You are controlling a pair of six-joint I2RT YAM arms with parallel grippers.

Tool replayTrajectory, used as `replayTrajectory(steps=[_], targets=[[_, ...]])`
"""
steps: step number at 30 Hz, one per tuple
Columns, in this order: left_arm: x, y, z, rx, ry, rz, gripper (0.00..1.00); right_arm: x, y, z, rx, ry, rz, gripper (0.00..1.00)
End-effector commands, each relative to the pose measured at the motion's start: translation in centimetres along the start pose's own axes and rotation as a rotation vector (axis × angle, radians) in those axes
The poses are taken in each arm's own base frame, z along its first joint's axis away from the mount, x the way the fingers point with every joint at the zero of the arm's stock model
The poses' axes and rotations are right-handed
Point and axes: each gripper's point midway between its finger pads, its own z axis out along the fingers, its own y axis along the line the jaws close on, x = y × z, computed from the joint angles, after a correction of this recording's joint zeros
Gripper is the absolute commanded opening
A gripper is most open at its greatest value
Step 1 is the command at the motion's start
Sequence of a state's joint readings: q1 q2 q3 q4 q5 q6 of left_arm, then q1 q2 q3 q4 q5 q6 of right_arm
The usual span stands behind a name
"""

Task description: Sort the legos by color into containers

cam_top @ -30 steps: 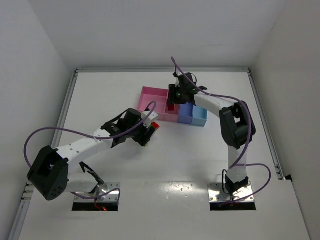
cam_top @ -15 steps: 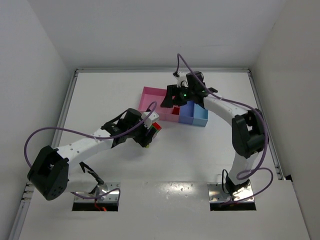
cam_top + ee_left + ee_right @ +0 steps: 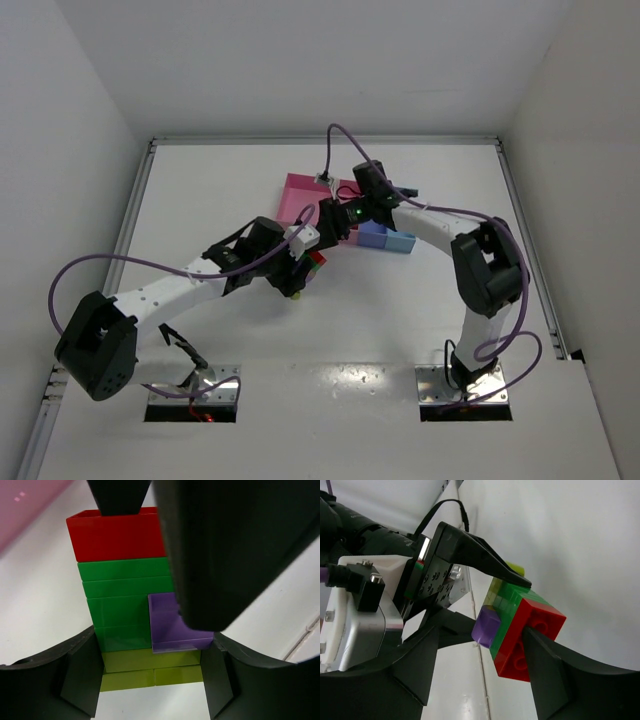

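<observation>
White walls closed in the pale desk [image 3: 200,190], where the left end effector [image 3: 303,266] was clenched on the yellow-green base of a lego stack [image 3: 125,600], holding it above the desk's middle, just short of the joined containers [image 3: 300,192] toward the far edge. The right end effector [image 3: 485,637] stood released, straddling the purple brick on the stack's side. It probably needed to close squarely on that brick alone and tilt it off, since catching the green layer would mix colours.

White walls [image 3: 300,70] enclose a white table [image 3: 380,310] (metal-edged, evenly lit).
</observation>
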State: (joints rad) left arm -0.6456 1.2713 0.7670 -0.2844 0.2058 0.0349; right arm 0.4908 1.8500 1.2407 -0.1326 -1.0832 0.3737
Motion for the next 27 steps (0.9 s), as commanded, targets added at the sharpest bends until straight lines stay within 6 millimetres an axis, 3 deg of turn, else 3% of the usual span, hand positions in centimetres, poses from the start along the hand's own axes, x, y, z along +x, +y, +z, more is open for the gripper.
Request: replayTrajectory(steps=[1, 6, 12, 18, 27], targets=[[-4.1, 0.2, -1.3, 0.003, -0.129, 0.025, 0.28, -0.2, 1.4, 0.4, -0.088, 0.005, -0.063, 0.66], [-4.1, 0.2, -1.3, 0.003, -0.129, 0.025, 0.28, 0.7, 1.1, 0.8, -0.083, 0.018, -0.055, 0.63], [-4.3, 0.1, -1.7, 0.002, -0.138, 0.027, 0.28, 0.9, -1.5, 0.1, 0.010, -0.002, -0.040, 0.67], [-4.3, 0.2, -1.7, -0.008, -0.137, 0.026, 0.28, 0.3, -1.2, -0.4, 0.024, -0.016, -0.047, 0.75], [-4.3, 0.2, -1.7, -0.008, -0.137, 0.026, 0.28, -0.3, -1.0, -1.4, 0.042, -0.040, -0.078, 0.75]])
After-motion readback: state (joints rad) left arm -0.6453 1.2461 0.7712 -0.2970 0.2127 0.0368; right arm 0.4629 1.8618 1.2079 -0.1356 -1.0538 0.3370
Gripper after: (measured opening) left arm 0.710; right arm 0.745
